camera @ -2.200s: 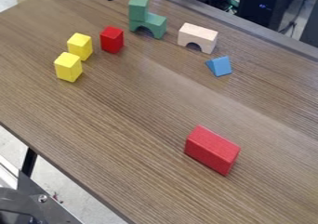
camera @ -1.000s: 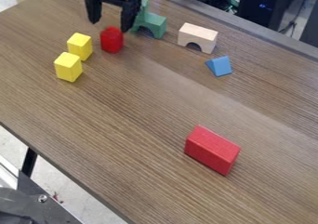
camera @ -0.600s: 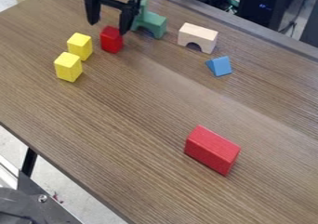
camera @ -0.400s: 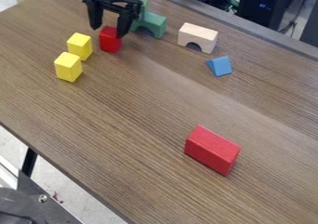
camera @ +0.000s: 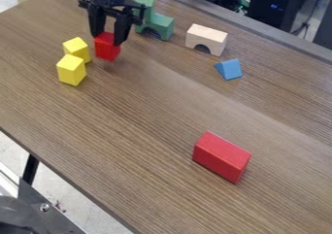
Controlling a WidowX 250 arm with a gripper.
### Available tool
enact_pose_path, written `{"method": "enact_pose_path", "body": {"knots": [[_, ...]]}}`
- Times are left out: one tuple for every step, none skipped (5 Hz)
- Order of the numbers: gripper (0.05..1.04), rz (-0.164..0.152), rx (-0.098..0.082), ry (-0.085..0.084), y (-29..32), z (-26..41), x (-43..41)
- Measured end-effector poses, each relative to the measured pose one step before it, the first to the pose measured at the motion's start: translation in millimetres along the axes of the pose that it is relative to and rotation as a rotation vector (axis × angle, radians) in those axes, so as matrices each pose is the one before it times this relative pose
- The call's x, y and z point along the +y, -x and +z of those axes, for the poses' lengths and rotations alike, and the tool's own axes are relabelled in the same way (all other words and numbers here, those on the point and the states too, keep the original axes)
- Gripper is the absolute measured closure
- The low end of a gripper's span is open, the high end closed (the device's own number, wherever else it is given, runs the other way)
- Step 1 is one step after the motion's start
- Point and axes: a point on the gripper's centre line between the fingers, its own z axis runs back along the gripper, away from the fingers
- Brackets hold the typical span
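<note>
Since a moment ago, the small red block has shifted toward the yellow blocks along with the pincer, and the rear yellow block has been nudged sideways and turned a little. The pincer has narrowed around the small red block and now grips it, with one finger on each side. A faint shadow beneath suggests that the block is slightly off the tabletop, though its height is hard to judge.

The small red block is just beside the rear yellow block; the front yellow block is close up against the rear one, but I cannot tell whether they touch. Behind the pincer are the green blocks, with the pale arch and blue wedge off to one side. The big red block lies well apart, nearer the camera.

The main risk is more bumping: any drift toward the yellow pair could shove the rear one into its neighbour. The hold looks high on the block, so a knock low down could twist it or work it loose.
</note>
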Motion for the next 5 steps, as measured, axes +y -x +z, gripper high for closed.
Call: {"method": "enact_pose_path", "body": {"knots": [[0.552,-0.0020,0.0160,0.0156,-15.09,15.01,-2.37],[0.552,-0.0570,0.0464,0.0839,-13.12,27.84,0.41],[0.552,-0.0933,0.0095,0.1223,-3.90,17.74,4.11],[0.552,-0.1908,0.0554,0.0768,15.49,10.68,0.35],[0.552,-0.1867,0.0606,0.0331,12.94,1.17,3.08]]}}
